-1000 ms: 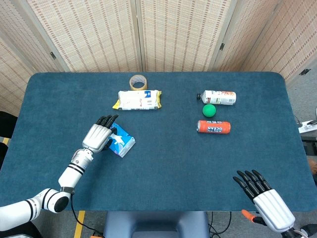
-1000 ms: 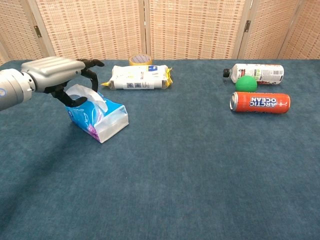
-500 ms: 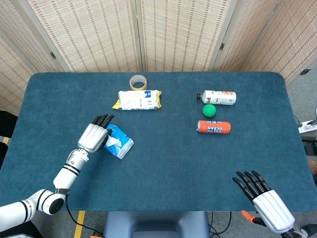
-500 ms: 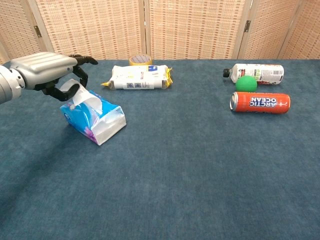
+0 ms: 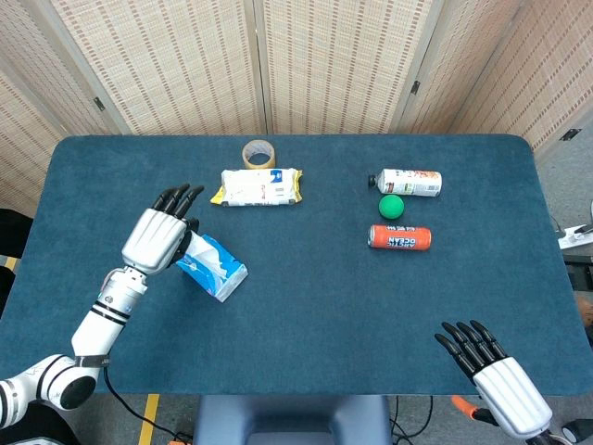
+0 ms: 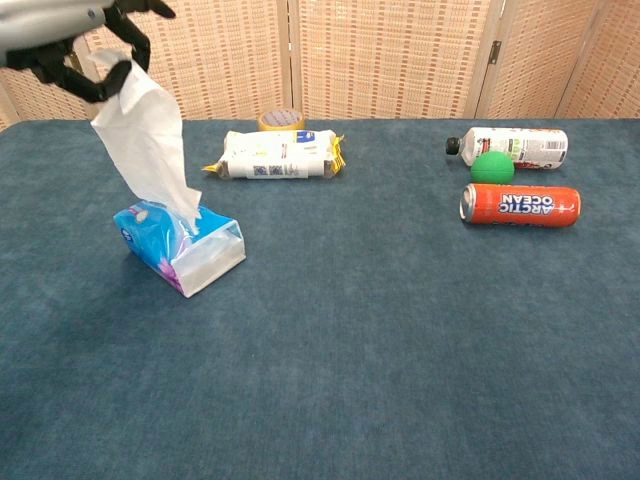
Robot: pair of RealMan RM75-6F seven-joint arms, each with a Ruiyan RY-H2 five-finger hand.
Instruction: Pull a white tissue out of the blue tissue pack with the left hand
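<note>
The blue tissue pack (image 5: 213, 266) (image 6: 180, 248) lies on the left part of the table. My left hand (image 5: 157, 237) (image 6: 75, 30) is raised above it and pinches the top of a white tissue (image 6: 145, 145). The tissue hangs stretched, and its lower end is still in the pack's opening. In the head view the hand hides most of the tissue. My right hand (image 5: 496, 375) is held open above the table's near right edge, holding nothing.
A white wipes pack (image 5: 261, 186) and a tape roll (image 5: 259, 153) lie behind the tissue pack. On the right are a white bottle (image 5: 410, 182), a green ball (image 5: 392, 206) and an orange can (image 5: 399, 237).
My left hand has risen up and to the left, drawing the white tissue out of the pack into a long sheet. The pack shifted slightly leftward. The right hand stayed put.
</note>
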